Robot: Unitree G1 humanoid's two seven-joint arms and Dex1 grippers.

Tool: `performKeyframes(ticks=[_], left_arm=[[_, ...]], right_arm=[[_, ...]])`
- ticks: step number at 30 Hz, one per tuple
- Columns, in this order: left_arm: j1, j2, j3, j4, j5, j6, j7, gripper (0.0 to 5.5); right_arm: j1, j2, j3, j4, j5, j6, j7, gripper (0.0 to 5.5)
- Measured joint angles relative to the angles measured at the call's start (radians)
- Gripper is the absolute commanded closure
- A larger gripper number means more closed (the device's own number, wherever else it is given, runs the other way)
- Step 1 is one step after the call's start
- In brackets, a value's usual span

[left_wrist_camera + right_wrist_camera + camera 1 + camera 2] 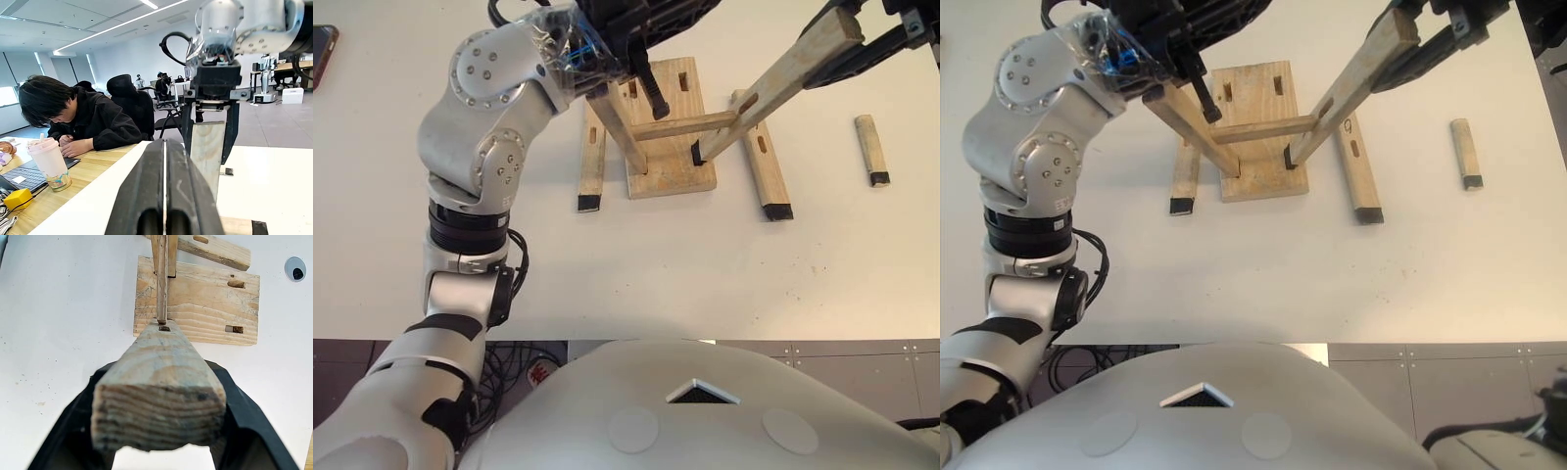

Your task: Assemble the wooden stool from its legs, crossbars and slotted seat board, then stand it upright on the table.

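The slotted seat board (668, 166) lies flat on the white table. Above it, a thin crossbar (685, 125) joins two tilted legs. My right gripper (847, 54) is shut on the upper end of the right leg (159, 382), whose black-tipped foot rests near the board's corner. The crossbar's end sits in that leg's slot (164, 327). My left gripper (164, 147) is shut with its fingers pressed together and nothing between them, clear of the top of the left leg (619, 127). Two loose legs (592, 166) (766, 166) lie on either side of the board.
A short loose crossbar (872, 149) lies on the table to the right. A phone (321, 54) sits at the far left edge. The table's front edge (705, 339) runs close to me, with bare table between it and the parts.
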Motion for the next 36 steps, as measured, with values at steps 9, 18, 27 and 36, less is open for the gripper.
performKeyframes(ticks=[9,18,27,36], left_arm=[[-0.210,0.052,-0.068,0.087,0.011,0.251,-0.060,5.35],[-0.535,0.186,-0.316,0.117,0.033,0.634,-0.248,4.15],[-0.548,0.232,-0.419,0.065,0.099,0.686,-0.273,3.47],[-0.632,0.284,-0.463,-0.025,0.033,0.916,-0.306,3.47]], right_arm=[[0.044,-0.003,-0.043,-0.060,-0.030,0.062,-0.001,3.47],[0.096,0.046,-0.137,-0.120,-0.040,0.084,0.032,3.47],[0.153,0.053,-0.228,-0.156,-0.087,0.137,0.044,3.47],[0.178,0.078,-0.273,-0.161,-0.127,0.163,0.058,3.47]])
